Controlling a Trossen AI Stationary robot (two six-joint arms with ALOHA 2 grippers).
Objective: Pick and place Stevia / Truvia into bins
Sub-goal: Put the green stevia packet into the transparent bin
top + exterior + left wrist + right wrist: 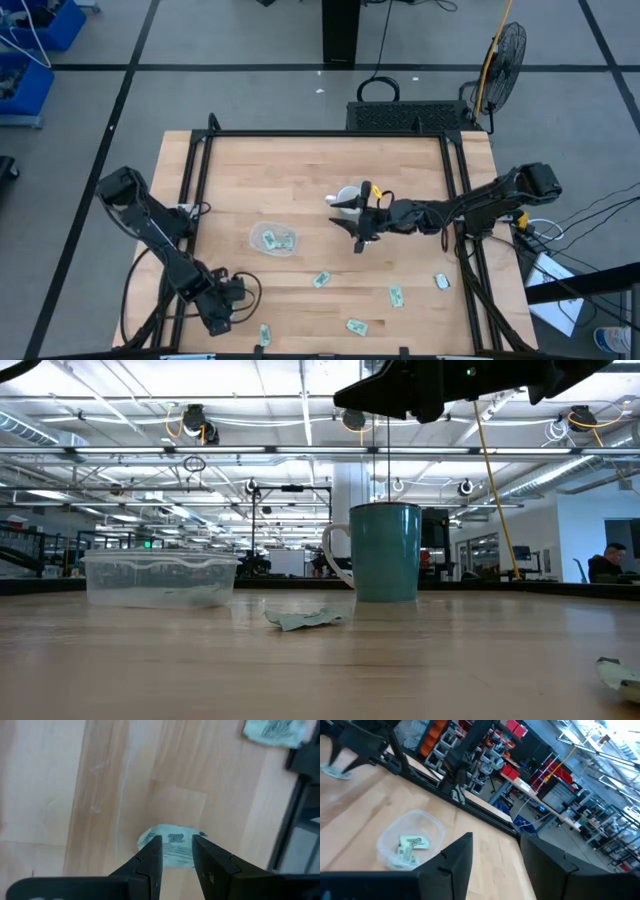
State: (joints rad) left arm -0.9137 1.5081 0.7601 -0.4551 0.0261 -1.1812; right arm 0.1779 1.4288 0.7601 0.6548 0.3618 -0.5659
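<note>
The clear bin (273, 240) stands left of table centre with pale green packets (412, 845) inside; the low view shows it too (160, 578). Several more packets lie loose toward the near edge (321, 280) (397, 296) (441, 282) (357, 326) (265, 333). My left gripper (222, 305) is low at the near left corner, pointing down. Its fingertips stand a narrow gap apart over one packet (172, 847) lying on the wood. My right gripper (358, 225) hovers open and empty beside the mug, above the table, right of the bin (410, 842). My left gripper (172, 851) comes at the packet from above, with one fingertip (152, 851) over its one side and the other over its opposite side. The packet lies flat on the table. I cannot tell whether the fingers touch it.
A mug (347, 197) stands upright at table centre, right behind my right gripper, and shows in the low view (385, 550). Black frame rails (190, 215) run along the table's left, right and far sides. Bare wood lies between the bin and the near packets.
</note>
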